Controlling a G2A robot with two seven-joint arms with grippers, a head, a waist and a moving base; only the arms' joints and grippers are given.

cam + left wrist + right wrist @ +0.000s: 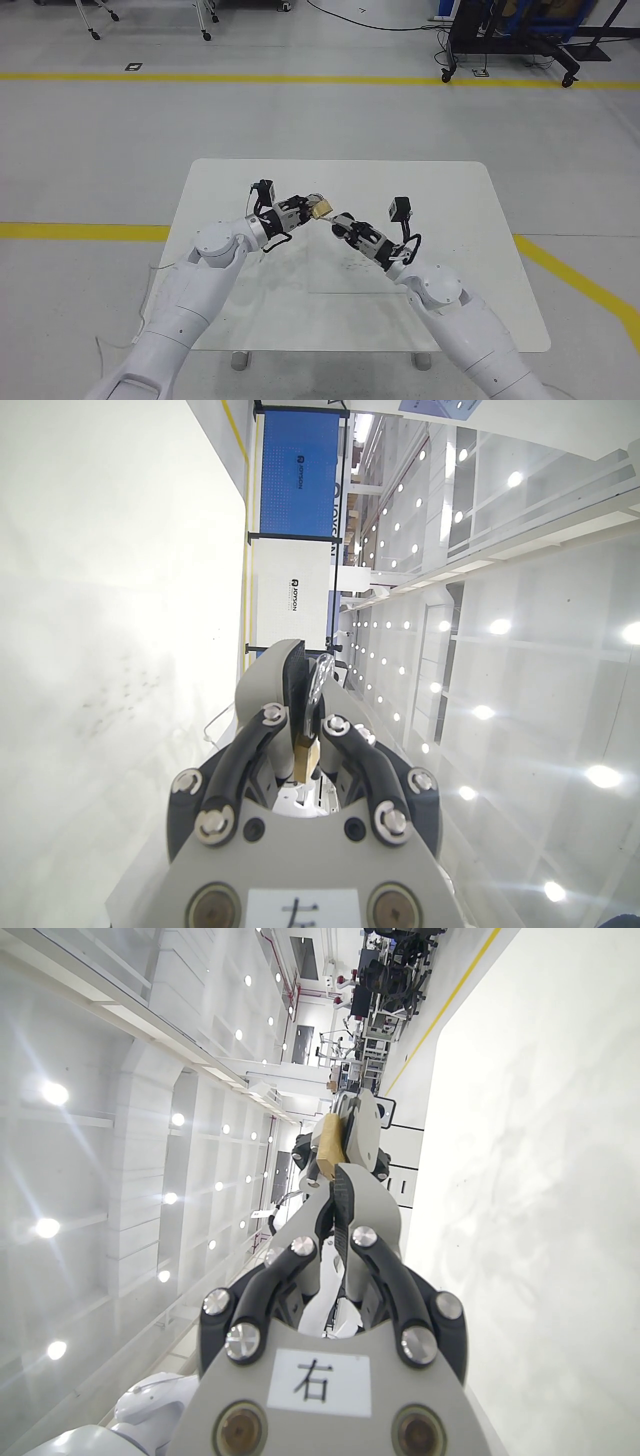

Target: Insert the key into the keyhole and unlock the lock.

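Over the middle of the white table (460,200), top view: both arms bent, elbows out, wrists meeting in a shallow V above the top. The left gripper (303,208) carries a brass lock (320,208), and the right gripper (339,218) sits just short of it. Grey floor all round with yellow lines (300,77). A wheeled rack (510,40) stands at the far edge.

Left wrist view: left gripper (312,687) clamped on the lock (306,761), silver shackle (320,680) lying between the pads. Pale table on one side; a blue panel (300,475) stands beyond it.

Right wrist view: right gripper (336,1180) pinched tight, and what it pinches is hidden between the pads. Its tips are just short of the near end of the lock (330,1143), held up off the table (525,1128) by the left gripper (352,1123).
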